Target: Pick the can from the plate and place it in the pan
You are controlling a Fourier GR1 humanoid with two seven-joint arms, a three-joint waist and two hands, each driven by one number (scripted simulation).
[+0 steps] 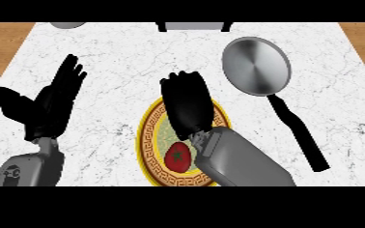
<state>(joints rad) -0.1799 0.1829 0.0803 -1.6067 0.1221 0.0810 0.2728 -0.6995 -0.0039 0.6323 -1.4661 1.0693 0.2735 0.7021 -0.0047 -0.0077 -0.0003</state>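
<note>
Can (178,156): red, on plate (151,125), beside my right forearm, ungrasped. My right robot hand (187,107) released, hovering past it. Risk: forearm knocks can off plate. Pan (256,66) well apart.

White marbled table (107,48), wood showing at both far corners: on it a yellow-rimmed patterned plate (148,140) near my edge, bearing a red can (178,155) seen end-on, and to the right, well apart from the plate, a grey pan (255,66) with its black handle running toward me and rightward. My right hand (187,107) hangs over the far part of the plate, fingers pointing away, just beyond the can, contact not discernible; my left hand (51,101) rests open at the left, fingers up. Two grey items are cut off at the far edge, unidentifiable.
</note>
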